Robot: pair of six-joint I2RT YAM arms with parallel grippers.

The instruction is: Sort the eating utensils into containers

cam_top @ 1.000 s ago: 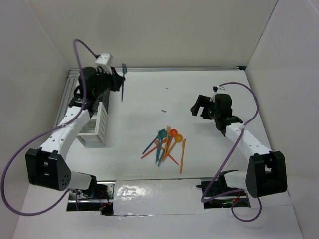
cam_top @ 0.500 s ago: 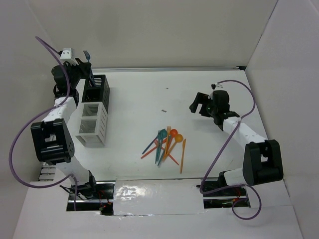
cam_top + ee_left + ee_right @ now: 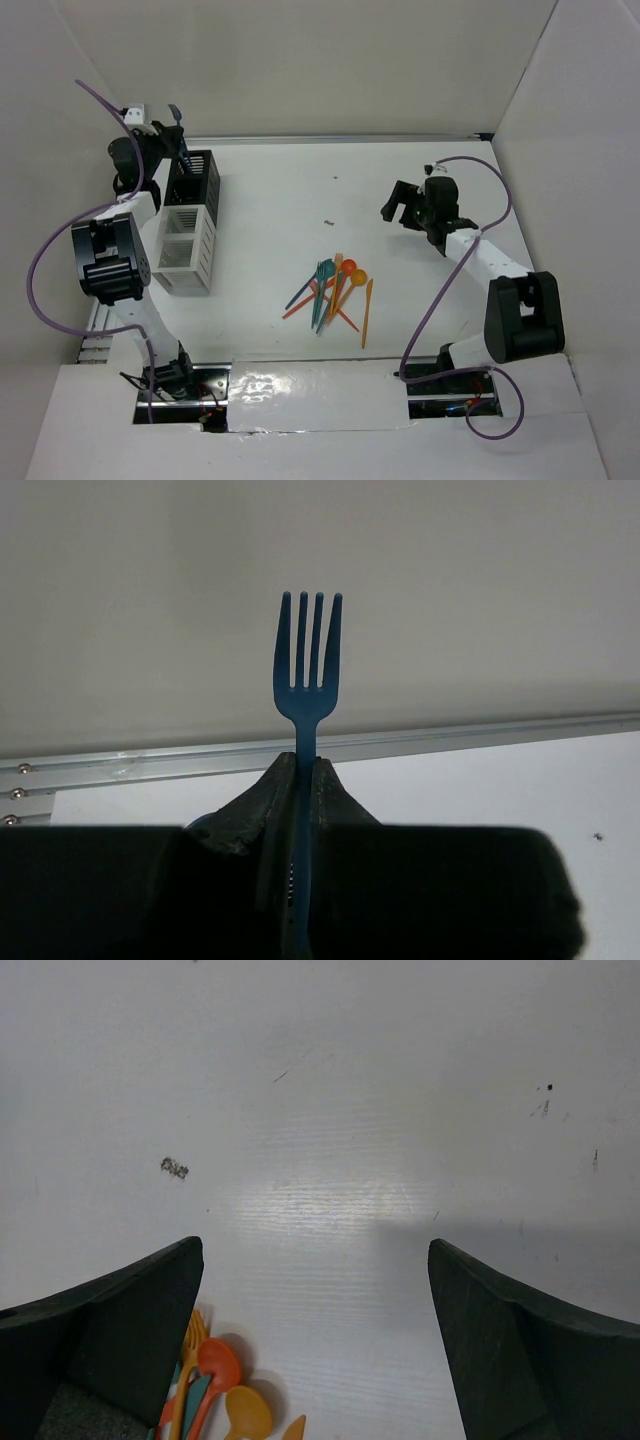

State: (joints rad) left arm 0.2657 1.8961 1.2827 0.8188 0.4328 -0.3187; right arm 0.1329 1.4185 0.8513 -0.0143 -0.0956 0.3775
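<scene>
My left gripper [image 3: 170, 135] is shut on a blue fork [image 3: 307, 670], held upright with tines up, at the far left just above the black bin [image 3: 192, 182]. In the top view the blue fork [image 3: 178, 128] stands over the bin's back edge. The white divided bin [image 3: 186, 248] stands in front of the black one. A pile of blue, teal, orange and red utensils [image 3: 335, 290] lies at the table's middle. My right gripper [image 3: 398, 210] is open and empty, up and right of the pile; orange and red spoons [image 3: 215, 1385] show at its view's lower left.
A metal rail [image 3: 340, 139] runs along the table's far edge. White walls close in the left, back and right sides. A small dark speck [image 3: 328, 221] lies on the table above the pile.
My left arm has swung from above the table to the far left corner and now holds the blue fork over the black bin. My right gripper has barely shifted.
</scene>
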